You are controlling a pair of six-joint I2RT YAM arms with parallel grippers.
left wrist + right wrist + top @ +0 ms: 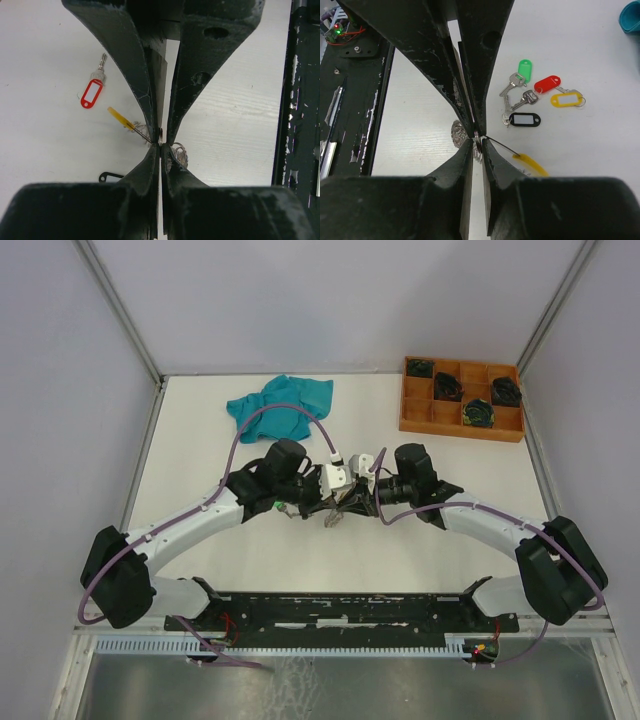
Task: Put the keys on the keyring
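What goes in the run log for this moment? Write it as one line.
left claw: shut on keyring | right claw: shut on keyring | keys: at least five tagged, loose on table | threaded: none visibly

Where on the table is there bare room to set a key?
Bare: between teal cloth and wooden tray; also between the tray and the right arm. Crowded: centre, where left gripper and right gripper pinch the keyring near keys.

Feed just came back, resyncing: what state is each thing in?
Left end effector: shut on keyring.
Right end effector: shut on keyring.
Keys: lying loose on table.
Cloth: crumpled.
Tray: holding dark coils.
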